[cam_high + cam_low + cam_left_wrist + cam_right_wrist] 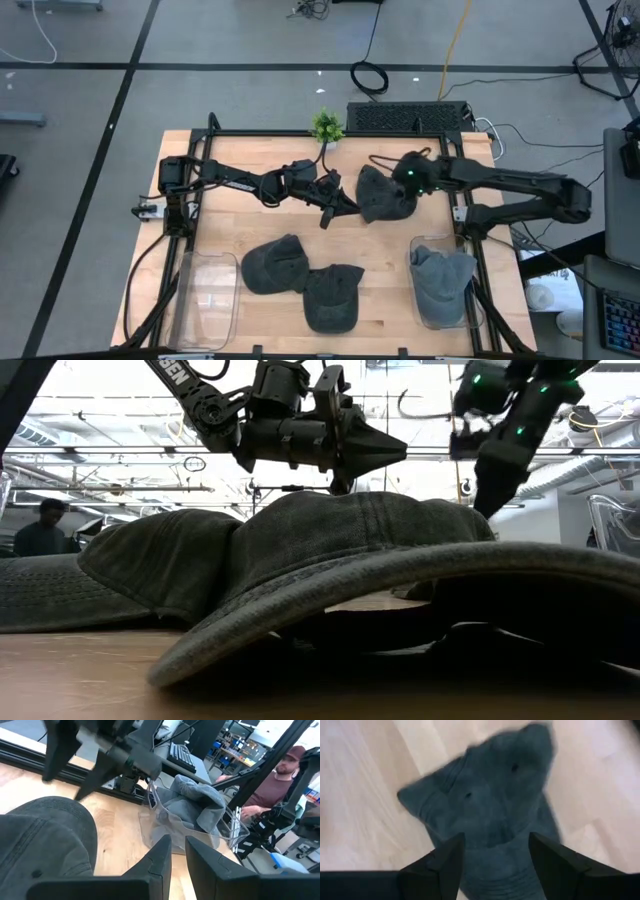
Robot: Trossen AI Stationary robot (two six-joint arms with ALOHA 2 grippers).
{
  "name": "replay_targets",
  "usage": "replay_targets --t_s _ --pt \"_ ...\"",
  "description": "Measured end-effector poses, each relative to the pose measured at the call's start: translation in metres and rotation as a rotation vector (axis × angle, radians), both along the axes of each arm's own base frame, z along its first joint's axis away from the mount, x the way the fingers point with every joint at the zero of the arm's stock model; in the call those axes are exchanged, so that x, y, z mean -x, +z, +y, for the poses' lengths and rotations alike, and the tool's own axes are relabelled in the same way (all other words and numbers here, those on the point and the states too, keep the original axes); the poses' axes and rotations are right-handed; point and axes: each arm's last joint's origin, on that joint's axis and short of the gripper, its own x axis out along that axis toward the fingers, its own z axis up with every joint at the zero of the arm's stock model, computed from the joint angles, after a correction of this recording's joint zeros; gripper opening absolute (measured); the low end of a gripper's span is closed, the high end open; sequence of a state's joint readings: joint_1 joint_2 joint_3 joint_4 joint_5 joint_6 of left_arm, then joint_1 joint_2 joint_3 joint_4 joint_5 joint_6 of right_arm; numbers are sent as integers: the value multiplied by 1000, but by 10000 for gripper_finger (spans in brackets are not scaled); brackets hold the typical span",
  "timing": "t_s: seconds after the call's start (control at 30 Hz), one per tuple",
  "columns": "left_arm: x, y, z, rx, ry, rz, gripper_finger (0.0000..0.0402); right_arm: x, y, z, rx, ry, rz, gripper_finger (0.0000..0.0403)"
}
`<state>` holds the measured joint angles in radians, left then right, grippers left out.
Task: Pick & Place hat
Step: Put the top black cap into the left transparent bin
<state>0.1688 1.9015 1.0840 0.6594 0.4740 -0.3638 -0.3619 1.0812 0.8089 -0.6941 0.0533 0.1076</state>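
Observation:
A dark grey hat [380, 195] lies on the wooden table toward the far side, at the middle; the right wrist view shows its crown [490, 795]. My right gripper [495, 851] is open just above it, slanting down, one finger on each side of the crown; I cannot tell whether they touch it. In the high view that gripper [398, 192] is over the hat's right part. My left gripper [340, 207] hovers level just left of the hat, with only a narrow gap between its fingers [177, 845] and nothing in it. Two more hats [275, 265] [333, 298] lie near the front.
A clear bin [470, 300] at the front right holds a grey hat [440, 275]. Another clear bin [205, 300] stands at the front left. A small plant [326, 124] sits at the far edge, and a keyboard is off the table's right side. A person [287, 765] is beyond the table.

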Motion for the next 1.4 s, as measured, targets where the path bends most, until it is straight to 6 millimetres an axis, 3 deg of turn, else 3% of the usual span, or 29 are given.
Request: replay_targets --t_s 0.2,0.47,0.67,0.87,1.1,1.27,1.4 --pt "0 -1 0 -28 -4 -3 63 -19 -30 -8 -42 43 140 210" --pt "0 -1 0 -18 -2 8 62 -37 -47 -13 -101 64 109 210" --pt "0 -2 -1 -16 -4 17 62 -44 -66 -18 -87 40 188 209" --pt "1 -5 -1 -10 -4 43 62 -47 -78 -20 -98 37 244 163" --pt "1 -5 -1 -10 -4 50 62 -46 -80 -19 -97 73 262 17" --pt "1 -5 -1 -10 -5 52 62 -42 -69 -17 -72 91 224 3" --pt "1 -5 -1 -15 -2 50 62 -35 -44 -13 -28 94 121 1"
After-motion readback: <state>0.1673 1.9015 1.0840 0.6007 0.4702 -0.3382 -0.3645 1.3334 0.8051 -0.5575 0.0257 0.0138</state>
